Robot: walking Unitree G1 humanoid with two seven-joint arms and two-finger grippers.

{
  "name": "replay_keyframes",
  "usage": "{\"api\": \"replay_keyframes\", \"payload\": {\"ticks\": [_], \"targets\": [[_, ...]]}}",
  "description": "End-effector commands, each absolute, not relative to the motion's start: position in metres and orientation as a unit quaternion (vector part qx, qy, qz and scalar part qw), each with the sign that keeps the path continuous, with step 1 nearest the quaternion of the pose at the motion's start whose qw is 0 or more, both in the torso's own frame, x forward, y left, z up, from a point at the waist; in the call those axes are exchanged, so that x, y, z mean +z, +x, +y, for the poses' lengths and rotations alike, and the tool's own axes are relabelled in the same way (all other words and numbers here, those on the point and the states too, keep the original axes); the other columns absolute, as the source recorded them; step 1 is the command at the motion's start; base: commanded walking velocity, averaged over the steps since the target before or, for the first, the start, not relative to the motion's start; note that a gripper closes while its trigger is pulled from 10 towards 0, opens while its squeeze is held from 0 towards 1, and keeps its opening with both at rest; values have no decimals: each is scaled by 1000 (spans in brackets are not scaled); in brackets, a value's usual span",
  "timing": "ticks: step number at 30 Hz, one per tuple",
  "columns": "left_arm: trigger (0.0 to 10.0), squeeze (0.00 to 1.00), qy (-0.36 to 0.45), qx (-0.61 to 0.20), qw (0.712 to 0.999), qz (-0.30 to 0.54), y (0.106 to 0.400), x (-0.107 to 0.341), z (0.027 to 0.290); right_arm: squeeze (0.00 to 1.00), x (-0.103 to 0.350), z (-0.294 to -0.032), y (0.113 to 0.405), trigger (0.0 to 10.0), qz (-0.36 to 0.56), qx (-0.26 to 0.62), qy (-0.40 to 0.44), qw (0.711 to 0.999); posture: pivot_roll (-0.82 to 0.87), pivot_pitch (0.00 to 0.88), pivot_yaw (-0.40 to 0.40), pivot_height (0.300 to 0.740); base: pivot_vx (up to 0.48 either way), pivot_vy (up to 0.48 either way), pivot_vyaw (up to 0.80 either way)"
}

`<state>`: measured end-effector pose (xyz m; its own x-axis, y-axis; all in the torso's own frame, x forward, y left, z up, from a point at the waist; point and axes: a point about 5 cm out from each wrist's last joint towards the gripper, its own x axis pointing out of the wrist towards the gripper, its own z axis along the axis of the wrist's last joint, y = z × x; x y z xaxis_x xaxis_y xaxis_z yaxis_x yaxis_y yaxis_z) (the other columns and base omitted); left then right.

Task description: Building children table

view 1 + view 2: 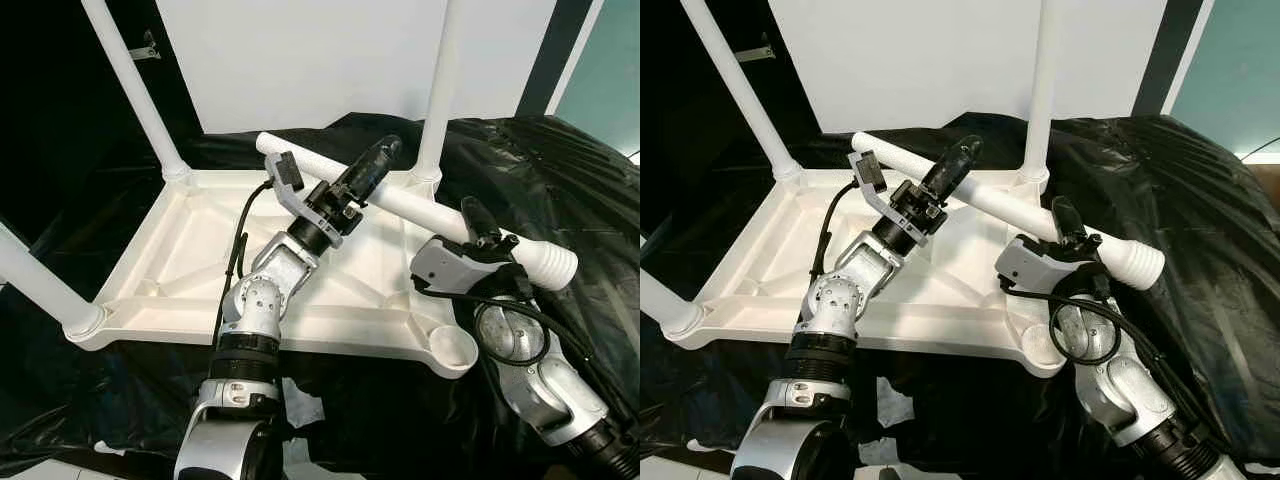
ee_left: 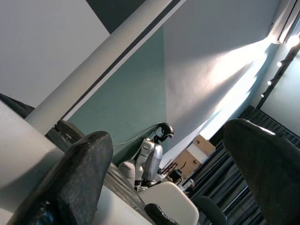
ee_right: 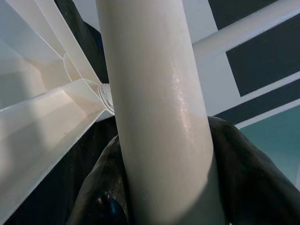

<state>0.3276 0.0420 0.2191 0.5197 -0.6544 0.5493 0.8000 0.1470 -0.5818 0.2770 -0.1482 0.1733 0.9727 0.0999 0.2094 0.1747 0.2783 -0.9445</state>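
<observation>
Upturned tabletop (image 1: 200, 262) on black sheet (image 1: 560, 180); loose leg (image 1: 420, 207) lies across it.
Right gripper (image 1: 478, 228) clenched on leg near ribbed end; left gripper (image 1: 375, 165) apparently released, resting against leg.

White table top (image 1: 190, 265) and loose leg (image 1: 420, 205), black sheet (image 1: 560, 190).

Crinkled black plastic sheeting (image 1: 560, 170) spreads beneath and beyond both claws. A white wall panel (image 1: 300, 60) stands past the left claw (image 1: 385, 155), teal wall (image 1: 605, 80) beyond the right. Ahead of the left claw's fingers: another humanoid robot (image 2: 150, 157) and a white chair (image 2: 171, 204).
</observation>
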Motion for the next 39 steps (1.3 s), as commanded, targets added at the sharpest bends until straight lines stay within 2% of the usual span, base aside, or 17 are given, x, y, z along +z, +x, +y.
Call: {"api": "replay_keyframes", "payload": {"ticks": [1,11,12,18,19,21,27,39], "targets": [[10000,0,-438,-488,751,-77,325,219,37,0,181,-157,279,0,-120,-61,-598,790,-134,0,61,740,0,0,0],[10000,0,-423,-507,747,-79,319,217,45,0,184,-171,282,0,-107,-95,-593,793,-128,0,61,740,0,0,0],[10000,0,-420,-498,756,-73,322,214,45,0,189,-164,281,0,-130,-87,-588,793,-130,0,62,740,0,0,0],[10000,0,-415,-486,767,-66,325,211,43,0,190,-158,280,0,-141,-77,-587,793,-130,0,63,740,0,0,0],[10000,0,-404,-470,783,-56,330,207,41,0,192,-153,278,0,-150,-71,-582,796,-135,0,65,740,0,0,0],[10000,0,-405,-447,796,-43,336,203,37,0,191,-147,276,0,-159,-58,-577,799,-142,0,67,740,0,0,0],[10000,0,-417,-417,807,-35,344,207,36,0,187,-140,271,0,-166,-27,-556,814,-147,0,64,740,0,0,0],[9804,0,-449,-409,792,-63,351,222,36,0,169,-141,271,0,-134,5,-552,823,-146,0,63,740,0,0,0]]}}
